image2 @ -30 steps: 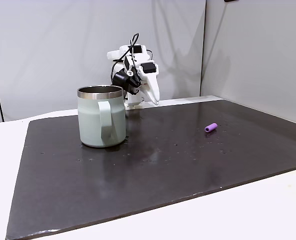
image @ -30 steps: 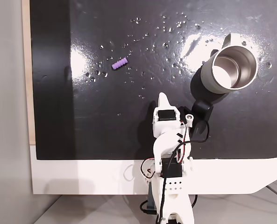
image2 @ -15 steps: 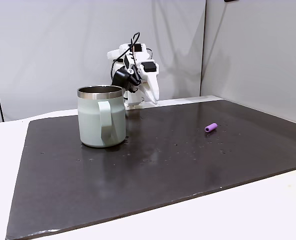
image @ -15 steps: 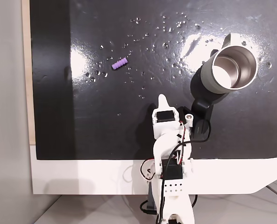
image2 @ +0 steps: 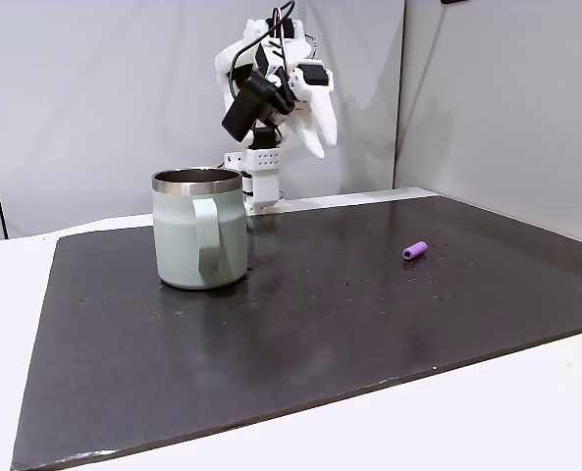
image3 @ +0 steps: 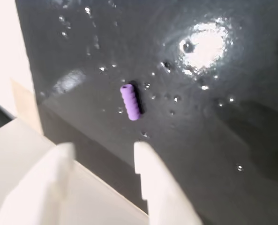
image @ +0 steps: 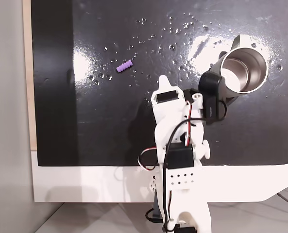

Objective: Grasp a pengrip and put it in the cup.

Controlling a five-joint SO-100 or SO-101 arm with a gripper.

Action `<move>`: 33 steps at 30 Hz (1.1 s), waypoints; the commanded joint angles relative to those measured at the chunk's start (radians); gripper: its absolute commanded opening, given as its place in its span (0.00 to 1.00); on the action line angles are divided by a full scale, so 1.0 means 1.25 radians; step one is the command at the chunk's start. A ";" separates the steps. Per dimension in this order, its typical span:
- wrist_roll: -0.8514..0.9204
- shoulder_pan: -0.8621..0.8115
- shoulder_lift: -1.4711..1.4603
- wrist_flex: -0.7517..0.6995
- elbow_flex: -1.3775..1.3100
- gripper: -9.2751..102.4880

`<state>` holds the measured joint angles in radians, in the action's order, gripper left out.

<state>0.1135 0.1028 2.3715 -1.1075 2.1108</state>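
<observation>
We see one pengrip (image3: 131, 102), one cup (image2: 200, 241), no readable writing; our gripper (image3: 103, 149) hangs spread, empty.

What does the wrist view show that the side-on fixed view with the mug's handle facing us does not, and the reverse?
Wrist view alone: the pengrip's ribs, the open gap between the gripper's white fingers, and bright glare on the dark mat.

Side-on fixed view alone: the cup with its handle, the raised arm, the grey wall behind it.

Both share the purple pengrip lying free on the mat, ungrasped.
</observation>
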 commanded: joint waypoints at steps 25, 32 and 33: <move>-0.220 0.136 -0.950 -0.394 -0.962 0.26; -0.226 0.158 -1.140 -0.477 -1.194 0.26; -0.228 0.166 -1.161 -0.486 -1.222 0.26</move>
<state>-0.1565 0.2853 0.9434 -1.6843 0.7102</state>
